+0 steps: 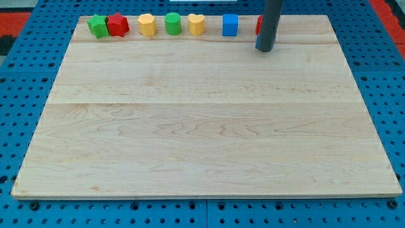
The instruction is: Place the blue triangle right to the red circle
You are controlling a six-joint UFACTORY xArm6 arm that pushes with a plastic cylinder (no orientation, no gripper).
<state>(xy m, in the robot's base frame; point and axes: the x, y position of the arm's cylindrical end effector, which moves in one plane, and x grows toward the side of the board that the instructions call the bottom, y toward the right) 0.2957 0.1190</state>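
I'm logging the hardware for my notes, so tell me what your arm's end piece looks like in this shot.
Only a straight, round rod shows, dark grey to near black, smooth and plain, with no visible markings, cables or sleeve. It enters from the view's top edge and ends in my tip, a blunt, flat-cut end. The arm above it is out of frame.

This looks like a robotics lab bench: a pale wooden board (202,126) lies on a blue perforated base (19,114) with regular rows of holes, the kind for bolting fixtures down, and a red-bordered edge shows at the view's top right.
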